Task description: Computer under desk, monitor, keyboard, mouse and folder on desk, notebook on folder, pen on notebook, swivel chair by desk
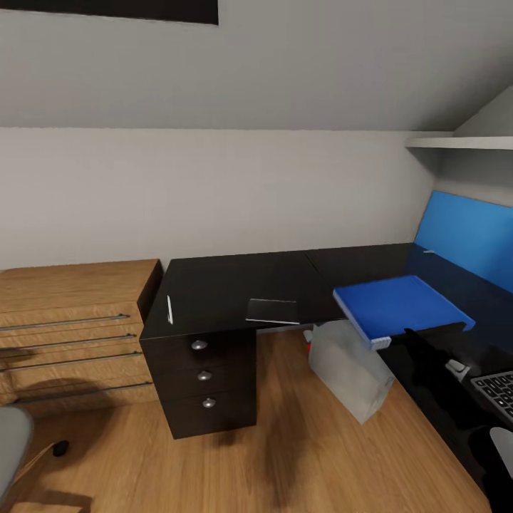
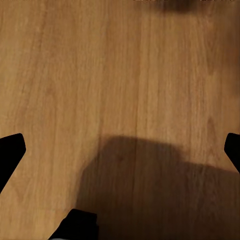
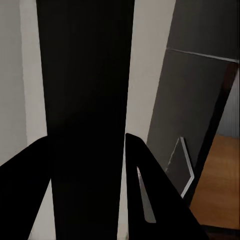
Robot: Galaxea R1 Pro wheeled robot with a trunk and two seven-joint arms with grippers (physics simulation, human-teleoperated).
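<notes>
Chair [image 1: 13,445]: being cut off at the left edge, only a grey sliver showing. Left gripper [image 2: 120,150]: being held spread wide over bare wood floor [image 2: 100,65]. Pen [image 1: 169,309] and notebook [image 1: 271,311]: lying well apart near the desk's [image 1: 228,285] front edge. Computer [image 1: 349,370]: standing under the desk, its top being hidden. Folder [image 1: 399,305]: being gripped edge-on by the right gripper [image 3: 87,145], above the desk's right wing. Keyboard [image 1: 496,392]: being cropped at the right edge.
</notes>
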